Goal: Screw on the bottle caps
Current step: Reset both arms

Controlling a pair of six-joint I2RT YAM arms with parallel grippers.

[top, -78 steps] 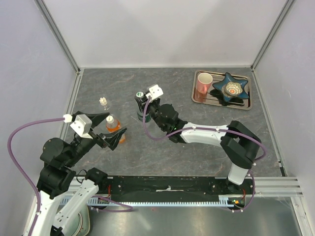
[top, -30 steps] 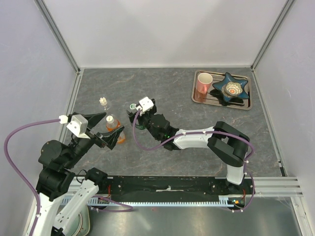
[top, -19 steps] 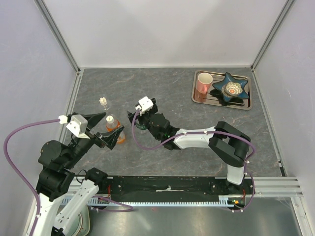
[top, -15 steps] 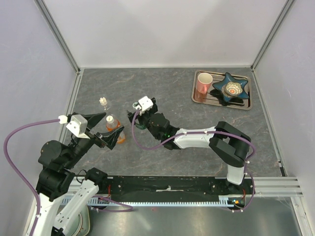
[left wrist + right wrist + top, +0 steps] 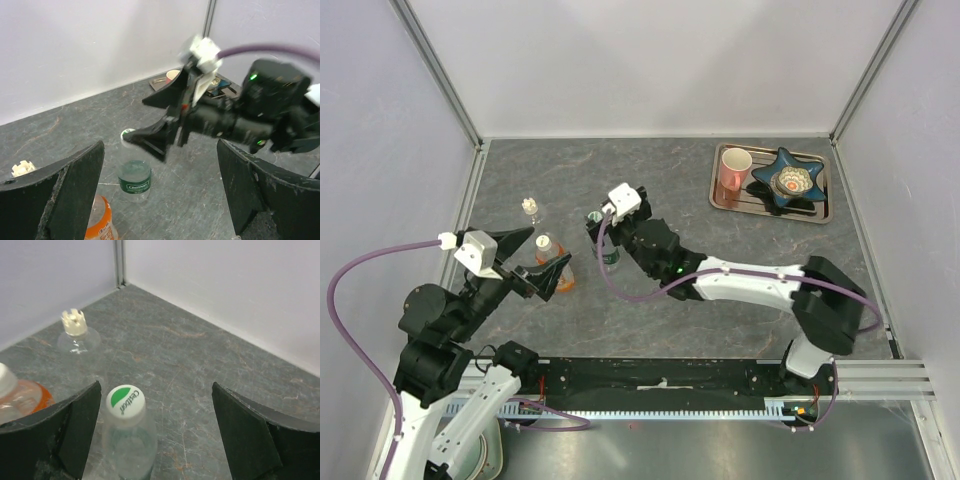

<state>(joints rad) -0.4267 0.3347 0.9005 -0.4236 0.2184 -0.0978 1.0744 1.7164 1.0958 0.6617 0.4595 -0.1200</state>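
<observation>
Now the right gripper (image 5: 157,432) hangs wide open and empty just above the green-label bottle (image 5: 129,442), whose white cap (image 5: 125,401) is on. Beyond it, the tiny bottle (image 5: 77,342) and orange bottle (image 5: 22,397) look capped too, so probably only tightening is left. The left gripper (image 5: 160,197) gapes empty.

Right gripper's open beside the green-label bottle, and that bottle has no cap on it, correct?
No. The green-label bottle has its white cap on, as the right wrist view shows. The right gripper is open beside it.
</observation>
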